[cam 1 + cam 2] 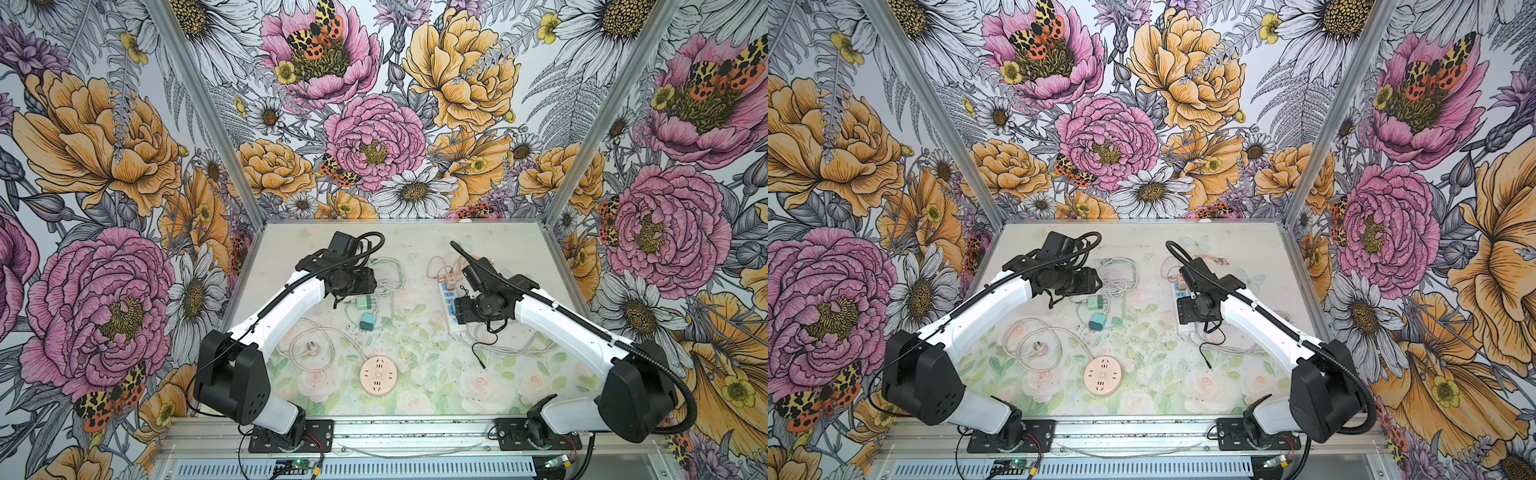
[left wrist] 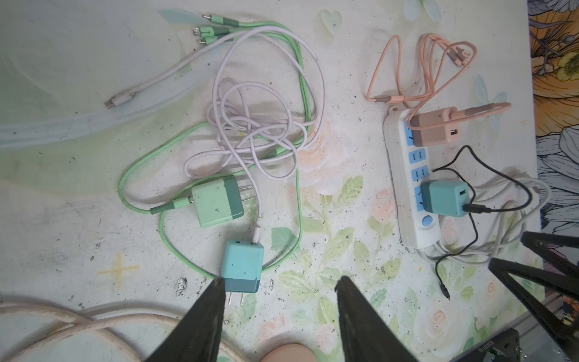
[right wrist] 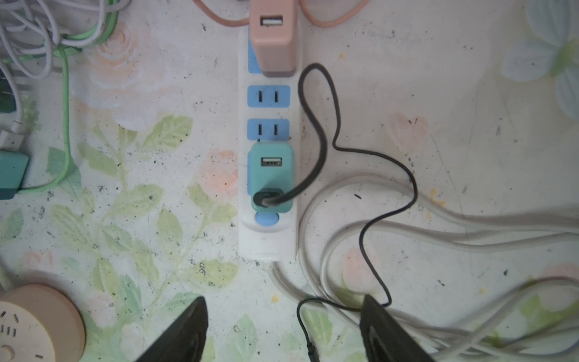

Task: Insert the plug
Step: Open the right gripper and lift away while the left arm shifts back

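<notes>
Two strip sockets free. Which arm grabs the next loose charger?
Left. The left gripper, open, hangs right beside the loose blue charger, prongs bare. The right gripper, also open, hangs at the power strip, farther from it.

Teal cube plug (image 3: pixel 271 175) – seated upright in the white power strip (image 3: pixel 269 241), end socket by the round blue button (image 3: pixel 266 218), cord end. USB port faces up; black cable (image 3: pixel 316 125) in its 2nd port. Strip lies flat approx 3 o'clock of worktop (image 1: pixel 415 249) centre – running 12-to-6.
</notes>
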You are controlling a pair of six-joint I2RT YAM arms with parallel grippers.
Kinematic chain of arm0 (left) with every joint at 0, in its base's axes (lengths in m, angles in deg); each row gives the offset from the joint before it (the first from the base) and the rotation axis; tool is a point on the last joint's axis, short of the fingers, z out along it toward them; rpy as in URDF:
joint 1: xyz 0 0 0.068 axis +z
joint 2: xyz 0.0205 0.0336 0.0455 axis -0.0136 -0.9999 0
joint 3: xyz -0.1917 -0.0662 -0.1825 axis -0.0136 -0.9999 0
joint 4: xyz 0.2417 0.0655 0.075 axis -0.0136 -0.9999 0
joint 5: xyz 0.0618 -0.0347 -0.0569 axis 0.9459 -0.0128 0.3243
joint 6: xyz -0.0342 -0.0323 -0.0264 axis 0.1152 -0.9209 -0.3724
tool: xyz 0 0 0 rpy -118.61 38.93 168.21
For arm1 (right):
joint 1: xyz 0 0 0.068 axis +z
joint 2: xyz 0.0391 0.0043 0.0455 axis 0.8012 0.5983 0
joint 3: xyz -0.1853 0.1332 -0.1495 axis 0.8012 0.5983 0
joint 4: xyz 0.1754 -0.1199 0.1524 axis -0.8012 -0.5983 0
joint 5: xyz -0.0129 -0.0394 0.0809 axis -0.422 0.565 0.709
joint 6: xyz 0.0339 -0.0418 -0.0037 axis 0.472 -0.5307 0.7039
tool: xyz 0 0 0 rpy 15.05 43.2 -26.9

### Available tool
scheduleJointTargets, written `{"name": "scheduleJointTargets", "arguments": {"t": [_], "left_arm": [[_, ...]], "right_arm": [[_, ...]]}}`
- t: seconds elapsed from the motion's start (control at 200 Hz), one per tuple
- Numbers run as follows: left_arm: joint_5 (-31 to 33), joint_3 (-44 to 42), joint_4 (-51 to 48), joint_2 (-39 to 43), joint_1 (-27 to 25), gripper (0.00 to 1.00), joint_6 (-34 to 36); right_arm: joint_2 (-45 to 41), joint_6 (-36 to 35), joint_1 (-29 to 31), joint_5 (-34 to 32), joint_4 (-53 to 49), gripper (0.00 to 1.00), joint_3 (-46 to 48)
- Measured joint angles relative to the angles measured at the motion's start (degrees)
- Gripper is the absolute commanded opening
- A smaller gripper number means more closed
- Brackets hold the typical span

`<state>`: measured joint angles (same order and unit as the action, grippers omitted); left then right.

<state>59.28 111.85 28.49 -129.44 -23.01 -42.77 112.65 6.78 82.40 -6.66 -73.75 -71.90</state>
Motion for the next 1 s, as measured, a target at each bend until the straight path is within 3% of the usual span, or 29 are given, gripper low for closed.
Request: {"name": "scheduleJointTargets", "arguments": {"t": [0.165,0.345,0.706,0.891,1.001], "left_arm": [[1.79,0.13,0.07,-1.66,0.09,0.59,0.22],[3.19,2.23,3.3,-10.84,1.86,0.59,0.79],[5.01,13.62,10.4,-29.03,4.07,0.59,3.91],[4.68,16.35,11.74,-33.46,4.07,0.58,4.63],[3.76,17.42,12.11,-34.73,4.04,0.52,4.83]], "right_arm": [[-5.35,0.28,0.5,0.63,-4.55,0.74,-1.25],[-5.49,0.26,2.8,0.39,-7.13,0.73,-6.16],[-4.26,-0.72,9.27,0.28,-6.51,0.73,-11.37],[-4.11,-0.92,9.42,0.46,-4.63,0.73,-11.69],[-3.39,-0.94,9.42,0.46,-3.26,0.73,-12.37]]}}
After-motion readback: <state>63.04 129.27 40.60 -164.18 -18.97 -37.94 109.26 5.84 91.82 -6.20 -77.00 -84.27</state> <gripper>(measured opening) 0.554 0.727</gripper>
